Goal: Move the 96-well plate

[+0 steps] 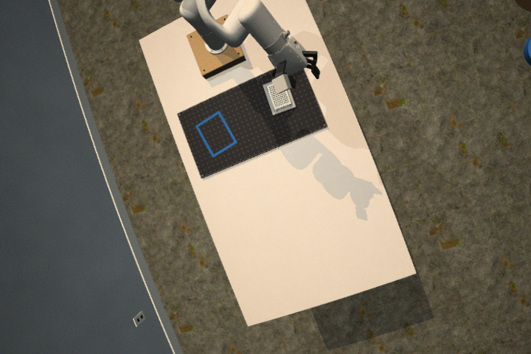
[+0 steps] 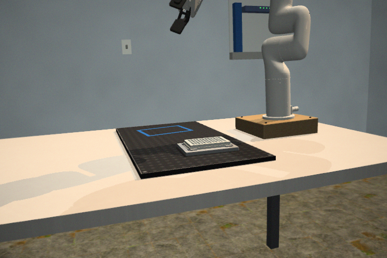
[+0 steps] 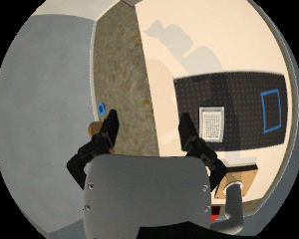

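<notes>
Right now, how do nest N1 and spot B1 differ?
The nest is a raised grey holder carrying the plate; the spot is only a flat blue taped outline with nothing inside it. The nest lies on the deck's end below the gripper, the spot at the other end. Both are rectangles on the same black deck.

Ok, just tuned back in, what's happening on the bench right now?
Nothing has been picked up yet. The 96-well plate sits flat in its grey nest on the black deck. The arm's gripper hangs high above the deck near the nest end, fingers wide open and empty. The blue taped outline at the deck's other end has no plate in it.
</notes>
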`<state>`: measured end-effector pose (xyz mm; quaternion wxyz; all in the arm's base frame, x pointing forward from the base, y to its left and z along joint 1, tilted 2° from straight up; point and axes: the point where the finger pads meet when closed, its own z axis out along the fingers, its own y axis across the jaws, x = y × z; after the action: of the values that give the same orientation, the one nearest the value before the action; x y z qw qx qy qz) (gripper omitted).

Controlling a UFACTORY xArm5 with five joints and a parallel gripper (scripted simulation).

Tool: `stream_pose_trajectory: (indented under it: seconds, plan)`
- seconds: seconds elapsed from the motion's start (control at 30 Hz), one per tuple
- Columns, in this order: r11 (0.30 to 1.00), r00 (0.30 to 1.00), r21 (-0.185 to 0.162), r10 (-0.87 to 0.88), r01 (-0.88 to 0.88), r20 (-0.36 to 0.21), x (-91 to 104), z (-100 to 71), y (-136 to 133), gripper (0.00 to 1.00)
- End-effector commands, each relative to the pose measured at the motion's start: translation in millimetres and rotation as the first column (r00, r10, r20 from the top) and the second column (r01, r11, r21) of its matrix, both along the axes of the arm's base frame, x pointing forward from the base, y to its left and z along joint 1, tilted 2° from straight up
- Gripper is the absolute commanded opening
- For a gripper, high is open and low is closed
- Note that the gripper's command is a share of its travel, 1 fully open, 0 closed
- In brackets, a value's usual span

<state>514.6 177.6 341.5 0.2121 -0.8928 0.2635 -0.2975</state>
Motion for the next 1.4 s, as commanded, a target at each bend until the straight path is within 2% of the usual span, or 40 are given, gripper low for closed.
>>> stream_pose_trajectory:
  seconds: [0.0,0.53,0.63,0.7,0.8,0.87,0.97,1.1,1.2,1.27,1.37]
  plan:
    - [1.000,1.000,0.001,0.000,0.000,0.004,0.5,2.2,0,1.00]
    - [1.000,1.000,0.001,0.000,0.000,0.004,0.5,2.2,0,1.00]
    - [0.997,0.999,-0.068,0.032,-0.035,-0.042,-0.6,-5.5,-15,1.00]
    - [0.997,0.999,-0.069,0.030,-0.033,-0.041,-2.3,-8.6,-18,1.00]
    - [0.988,0.993,-0.132,0.063,-0.075,-0.096,-4.7,-16.8,-33,1.00]
    - [0.988,0.994,-0.134,0.061,-0.073,-0.095,-7.2,-20.9,-36,1.00]
    - [0.975,0.984,-0.187,0.093,-0.121,-0.154,-10.9,-28.6,-51,1.00]
    - [0.975,0.984,-0.189,0.091,-0.120,-0.154,-13.6,-32.3,-54,1.00]
    - [0.957,0.969,-0.231,0.123,-0.173,-0.216,-18.6,-39.6,-68,1.00]
    - [0.957,0.969,-0.234,0.122,-0.172,-0.216,-21.6,-43.0,-72,1.00]
    - [0.936,0.948,-0.265,0.153,-0.230,-0.280,-27.8,-49.7,-85,1.00]
